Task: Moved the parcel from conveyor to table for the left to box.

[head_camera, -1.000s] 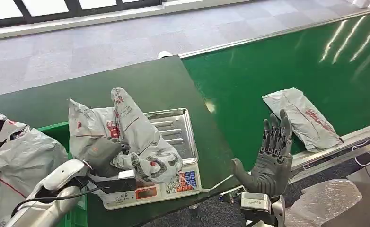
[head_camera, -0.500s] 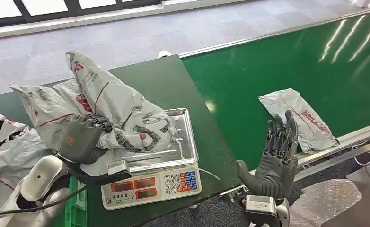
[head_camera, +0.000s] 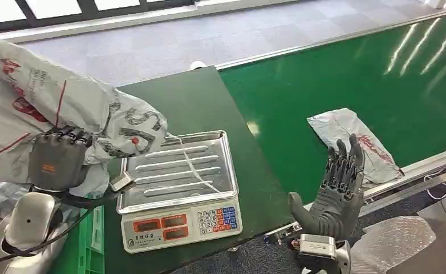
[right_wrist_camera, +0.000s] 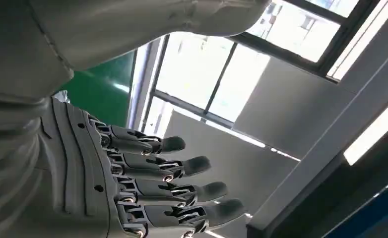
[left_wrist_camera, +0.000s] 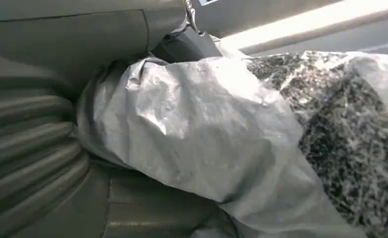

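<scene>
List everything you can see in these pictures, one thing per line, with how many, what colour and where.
Held parcel: one, grey with red and black print, lifted above the table's left end.
Conveyor parcel: one, grey with red print, lying on the belt near its front edge.
Scale: one, silver tray over a white keypad base, on the table, tray bare.
Table: one, dark green, left of the belt.
Conveyor belt: one, bright green, at right.
Crate: one, green, at the table's left front.
Left hand: grey, gripping the held parcel.
Right hand: grey, fingers spread, raised before the belt.
</scene>
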Motion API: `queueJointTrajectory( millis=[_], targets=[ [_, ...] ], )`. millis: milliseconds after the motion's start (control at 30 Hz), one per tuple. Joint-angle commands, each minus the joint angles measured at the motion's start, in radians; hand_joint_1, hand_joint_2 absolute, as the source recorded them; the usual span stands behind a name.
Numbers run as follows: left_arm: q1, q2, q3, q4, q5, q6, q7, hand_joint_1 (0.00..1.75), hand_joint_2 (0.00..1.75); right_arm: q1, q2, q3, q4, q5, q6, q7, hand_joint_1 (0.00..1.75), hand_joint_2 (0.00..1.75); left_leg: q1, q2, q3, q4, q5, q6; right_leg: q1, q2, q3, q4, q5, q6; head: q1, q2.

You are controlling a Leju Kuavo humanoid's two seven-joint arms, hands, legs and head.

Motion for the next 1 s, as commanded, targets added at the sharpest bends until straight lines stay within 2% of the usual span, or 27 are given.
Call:
queueJointTrajectory(
  millis=[33,167,600,1000],
  targets=[
    [0.026,0.026,0.302,0.214,0.007,0.031,-0.040,1.75,1.75,-0.010,-0.034,0.003,0.050,0.006,-0.025,0.016,0.00,1.75,0.001,0.004,0.003,-0.003,0.000,0.000,0.001,0.006,0.002,-0.003,0.001,0.000,0.000,0.000],
    [0.095,0.021,0.366,0.164,-0.015,0.011,-0.023,1.75,1.75,-0.013,-0.027,0.005,0.049,0.021,-0.023,0.029,0.00,1.75,0.000,0.002,0.004,-0.003,0.000,-0.001,0.001,0.005,0.002,-0.004,0.000,0.000,0.000,0.000],
    [0.217,0.031,0.454,0.071,0.022,-0.032,-0.045,1.75,1.75,-0.015,-0.015,-0.006,0.052,0.034,0.007,0.021,0.00,1.75,0.001,0.001,0.000,-0.002,-0.001,-0.002,0.001,0.004,-0.001,-0.002,-0.001,-0.001,0.000,0.000],
    [0.302,0.024,0.464,0.006,0.111,-0.072,-0.083,1.75,1.75,-0.020,-0.008,-0.029,0.052,0.029,0.030,0.013,0.00,1.75,0.001,0.001,0.002,-0.003,-0.002,-0.001,0.001,0.004,0.001,-0.003,-0.001,-0.001,0.000,0.000]
  ],
)
